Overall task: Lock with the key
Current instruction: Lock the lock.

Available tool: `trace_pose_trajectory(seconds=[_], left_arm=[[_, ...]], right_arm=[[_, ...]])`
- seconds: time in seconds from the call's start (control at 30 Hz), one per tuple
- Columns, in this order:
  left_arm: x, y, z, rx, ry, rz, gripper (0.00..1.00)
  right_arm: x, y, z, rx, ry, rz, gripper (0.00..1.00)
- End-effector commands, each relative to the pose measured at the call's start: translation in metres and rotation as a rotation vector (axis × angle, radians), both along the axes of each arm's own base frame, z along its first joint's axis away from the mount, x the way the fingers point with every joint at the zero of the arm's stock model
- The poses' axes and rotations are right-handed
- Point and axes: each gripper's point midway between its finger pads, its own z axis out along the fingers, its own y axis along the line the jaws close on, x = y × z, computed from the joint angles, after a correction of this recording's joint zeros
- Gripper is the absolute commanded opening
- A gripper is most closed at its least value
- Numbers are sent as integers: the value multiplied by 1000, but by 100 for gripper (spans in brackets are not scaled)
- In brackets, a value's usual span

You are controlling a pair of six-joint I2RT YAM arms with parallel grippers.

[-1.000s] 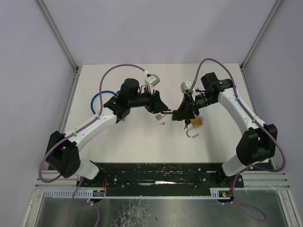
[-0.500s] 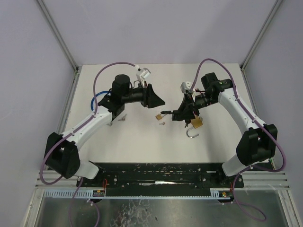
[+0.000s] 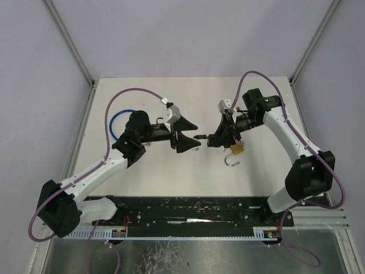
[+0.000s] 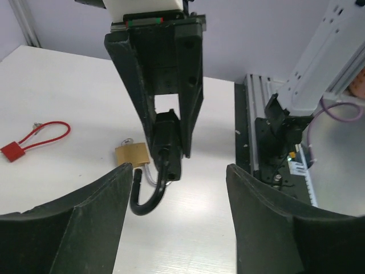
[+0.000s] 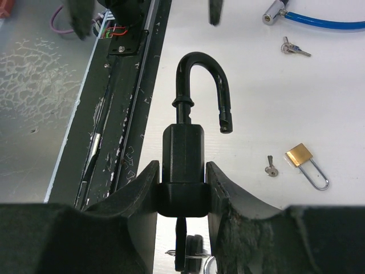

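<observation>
My right gripper [image 3: 212, 137] is shut on the body of a black padlock [image 5: 183, 154] and holds it above the table. Its open shackle [image 5: 202, 74] points at the left arm. A black key [image 5: 182, 245] with a ring sticks out of the padlock's underside between the fingers. My left gripper [image 3: 193, 137] is open and empty, and faces the shackle tip at close range. In the left wrist view the padlock [image 4: 168, 145] hangs ahead of my wide-open left gripper [image 4: 177, 222], apart from both fingers.
A brass padlock [image 3: 237, 149] with an open shackle lies under the right wrist. A smaller brass padlock [image 5: 300, 157] and a small key [image 5: 271, 166] lie nearby. A blue cable lock [image 3: 117, 123] and a red cable lock [image 4: 34, 140] lie on the table.
The left arm has risen a little and turned and now faces the padlock's shackle with open jaws. The right arm has held still with the padlock.
</observation>
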Motion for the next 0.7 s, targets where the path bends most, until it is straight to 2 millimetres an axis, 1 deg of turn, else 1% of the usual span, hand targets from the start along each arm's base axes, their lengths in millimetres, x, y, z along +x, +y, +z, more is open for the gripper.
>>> trace_pose_trajectory(seconds=[0.0, 0.1, 0.17, 0.27, 0.33, 0.47, 0.5, 0.53, 0.57, 0.6, 0.63, 0.67], left_arm=[[7, -6, -3, 59, -129, -34, 63], [4, -9, -10, 79, -117, -80, 56], [5, -11, -18, 102, -92, -98, 52], [9, -12, -30, 129, -64, -86, 48], [12, -12, -35, 140, -54, -73, 42], [15, -13, -43, 154, -24, -68, 34], [15, -14, -43, 155, -19, -72, 30], [14, -15, -44, 154, -15, -79, 23], [13, -15, -42, 152, -10, -87, 13], [13, -16, -42, 150, 0, -92, 7], [13, -17, -42, 149, 13, -94, 2], [13, -18, -43, 148, 27, -97, 1]], right_arm=[[-12, 6, 38, 125, -46, 32, 0], [-12, 6, 38, 123, -50, 32, 0], [-12, 6, 38, 122, -52, 32, 0], [-12, 6, 38, 124, -52, 33, 0], [-12, 6, 38, 127, -51, 34, 0], [-12, 6, 39, 128, -53, 35, 0], [-12, 6, 38, 126, -52, 36, 0], [-12, 6, 37, 123, -55, 35, 0], [-12, 6, 37, 119, -57, 34, 0], [-11, 5, 36, 114, -60, 33, 0], [-11, 5, 36, 111, -59, 32, 0], [-10, 5, 36, 110, -64, 32, 0]])
